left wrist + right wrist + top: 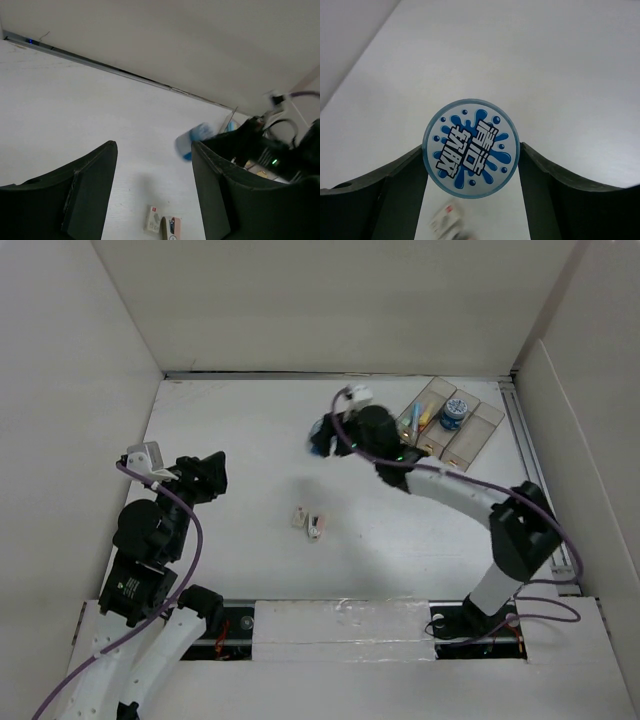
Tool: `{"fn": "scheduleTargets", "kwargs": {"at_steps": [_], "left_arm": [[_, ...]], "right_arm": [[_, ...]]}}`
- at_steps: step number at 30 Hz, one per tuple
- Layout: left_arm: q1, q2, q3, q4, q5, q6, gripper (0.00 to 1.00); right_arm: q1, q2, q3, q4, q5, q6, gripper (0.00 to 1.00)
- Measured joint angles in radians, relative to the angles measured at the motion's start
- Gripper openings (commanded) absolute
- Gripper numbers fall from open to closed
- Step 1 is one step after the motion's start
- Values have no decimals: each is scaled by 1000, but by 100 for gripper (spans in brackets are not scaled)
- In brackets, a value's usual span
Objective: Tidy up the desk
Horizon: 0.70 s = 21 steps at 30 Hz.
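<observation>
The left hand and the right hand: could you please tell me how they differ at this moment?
The right hand is closed on a round blue-and-white container, while the left hand is open and empty. The right hand reaches out toward the far side of the desk, near the tray; the left hand hangs over the desk's left side, nearer its base. Both have dark fingers.

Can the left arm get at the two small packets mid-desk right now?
Probably yes. The left pincer is open and empty, with bare desk between it and the small packets. The right pincer, gripping a blue tub, sits farther back.
</observation>
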Motion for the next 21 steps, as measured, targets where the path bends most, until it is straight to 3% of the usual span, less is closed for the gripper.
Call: {"fn": "scheduleTargets", "kwargs": {"at_steps": [4, 8, 14, 21], "left_arm": [[0, 7, 0, 0, 26, 2, 56], [0, 21, 0, 1, 47, 5, 56], [0, 29, 0, 1, 60, 8, 57], [0, 31, 0, 1, 68, 9, 56]], "right_arm": [[-316, -171, -68, 43, 36, 76, 43], [-548, -210, -74, 13, 79, 140, 43], [-689, -179, -100, -71, 89, 207, 44], [-756, -174, -137, -128, 130, 237, 44]]}}
